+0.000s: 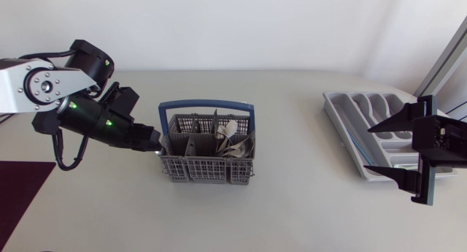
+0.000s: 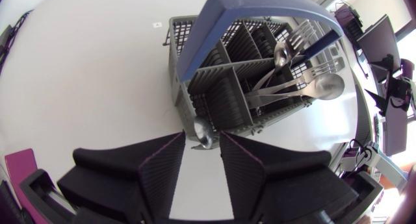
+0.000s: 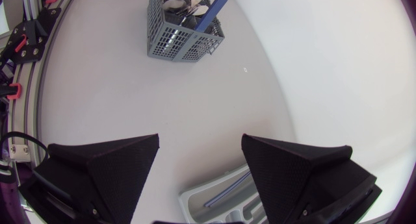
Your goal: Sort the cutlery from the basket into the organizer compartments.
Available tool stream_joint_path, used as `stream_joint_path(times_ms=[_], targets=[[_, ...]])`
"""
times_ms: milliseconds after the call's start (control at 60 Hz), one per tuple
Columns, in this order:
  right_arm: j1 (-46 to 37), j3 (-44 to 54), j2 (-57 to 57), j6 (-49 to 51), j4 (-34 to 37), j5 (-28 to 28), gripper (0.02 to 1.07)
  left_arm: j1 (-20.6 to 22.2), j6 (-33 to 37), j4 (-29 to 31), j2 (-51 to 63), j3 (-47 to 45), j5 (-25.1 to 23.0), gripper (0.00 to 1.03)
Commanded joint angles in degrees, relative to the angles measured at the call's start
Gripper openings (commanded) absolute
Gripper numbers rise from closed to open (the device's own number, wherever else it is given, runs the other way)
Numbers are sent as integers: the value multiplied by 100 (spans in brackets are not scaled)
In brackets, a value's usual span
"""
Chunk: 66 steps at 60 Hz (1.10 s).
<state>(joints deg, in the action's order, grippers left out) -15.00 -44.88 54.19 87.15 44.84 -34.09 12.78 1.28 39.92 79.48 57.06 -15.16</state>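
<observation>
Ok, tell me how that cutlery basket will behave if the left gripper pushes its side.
The basket is an open plastic grid, so probably light and apt to slide on the smooth table. Its cutlery crowds one side, so it may pivot. A push high on the tall handle could tip it.

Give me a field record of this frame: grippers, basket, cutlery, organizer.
left gripper: open, at the basket's wall
spoon bowl: right at the left fingertips, against the basket wall; contact unclear
right gripper: open wide, over the organizer's edge
basket: grey with a blue handle, upright, mid-table
cutlery: spoons and forks in the basket
organizer: grey, a long thin blue utensil in one compartment; partly hidden by the right gripper
</observation>
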Motion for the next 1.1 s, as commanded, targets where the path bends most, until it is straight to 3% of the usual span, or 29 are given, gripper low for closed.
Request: stream_joint_path(times_ms=[0,250,350,567,1083], targets=[[50,129,-49,-129,51,25,93,32,-163,-55,155,192,-101,33],[50,226,-120,-93,7,60,93,217,-242,-90,234,218,-110,20],[50,234,-120,-93,-10,60,93,287,-251,-90,226,200,-110,20],[94,305,-225,-137,7,42,93,366,-242,-151,243,227,-110,4],[296,349,-533,-216,174,69,93,524,-251,-178,6,464,-137,4]])
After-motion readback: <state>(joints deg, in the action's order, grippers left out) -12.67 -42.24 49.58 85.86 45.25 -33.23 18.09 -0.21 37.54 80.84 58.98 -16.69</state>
